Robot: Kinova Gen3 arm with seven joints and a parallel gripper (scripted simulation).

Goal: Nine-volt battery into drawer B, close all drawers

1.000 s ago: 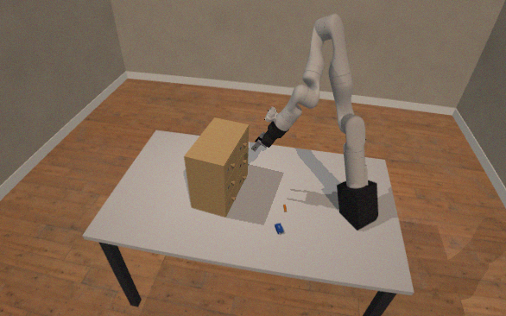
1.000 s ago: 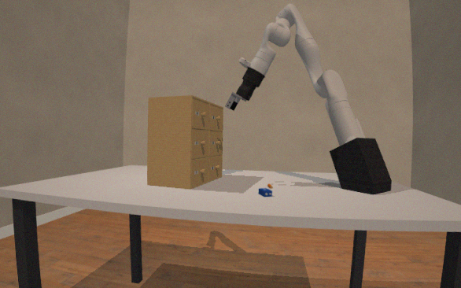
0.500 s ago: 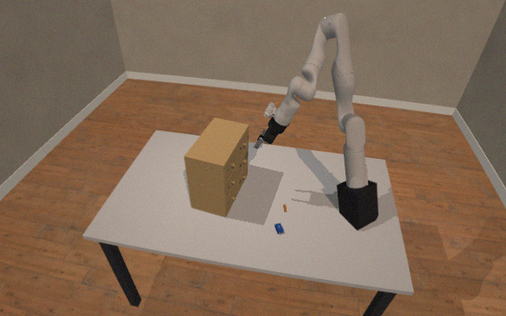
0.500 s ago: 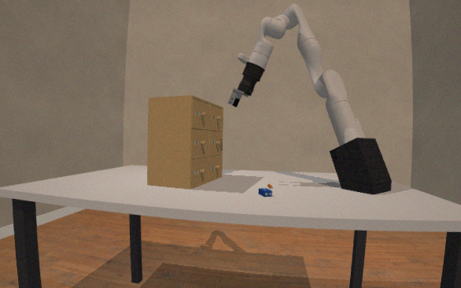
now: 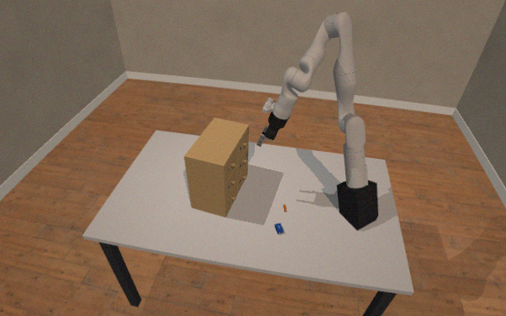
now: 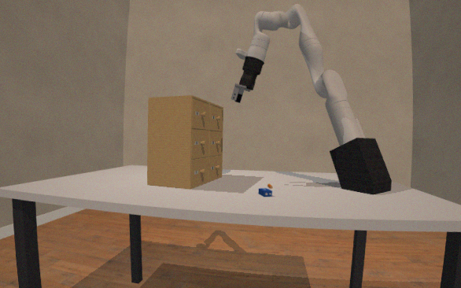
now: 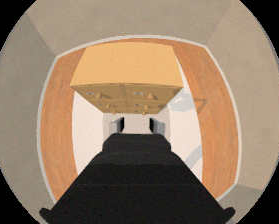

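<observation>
The small wooden chest (image 5: 218, 166) stands on the white table, with its drawers in two columns and all drawers flush with the front. It also shows in the exterior view (image 6: 185, 142) and in the wrist view (image 7: 126, 82). The blue nine-volt battery (image 5: 279, 228) lies on the table in front of the chest, seen too in the exterior view (image 6: 265, 192). My gripper (image 5: 260, 140) (image 6: 237, 94) is open and empty. It hangs in the air a short way off the chest's top front corner, apart from the drawer knobs. Drawer labels are too small to read.
A small orange object (image 5: 285, 208) lies on the table close to the battery. It also shows in the exterior view (image 6: 270, 185).
</observation>
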